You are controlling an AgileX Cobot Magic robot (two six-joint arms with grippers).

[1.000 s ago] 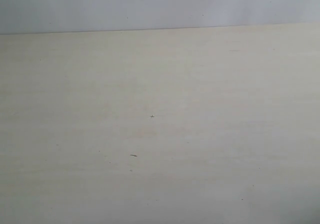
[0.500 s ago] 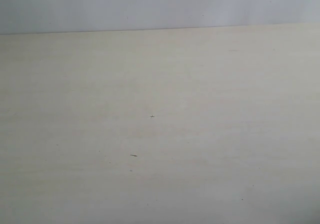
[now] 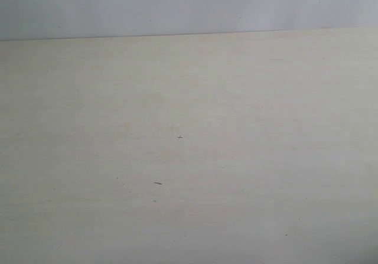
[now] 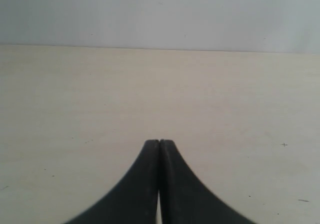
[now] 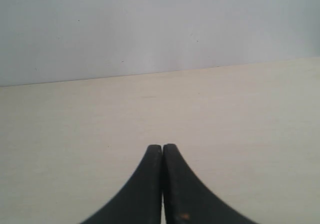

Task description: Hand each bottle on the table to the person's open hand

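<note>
While the smooth, matte beige table [image 3: 248, 146] is spread flat up to a pale grey wall [image 3: 177, 4], tiny dark specks [image 3: 157, 183] are scattered on it. The curved black jaws of the left gripper [image 4: 159, 142] and right gripper [image 5: 162, 146] are pressed together, tip to tip.

My outside camera looks down over the table [image 3: 248, 98], 2 wrist cameras low, facing the wall [image 3: 177, 4], left one shares the cross mark [image 3: 179, 137]

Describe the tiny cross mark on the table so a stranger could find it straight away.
The pale beige table fills most of the exterior view, under a grey wall. Near its middle is a tiny dark cross mark. It has two crossing strokes like a plus sign, whereas the short dark streak below it and slightly left is a single dash.
</note>
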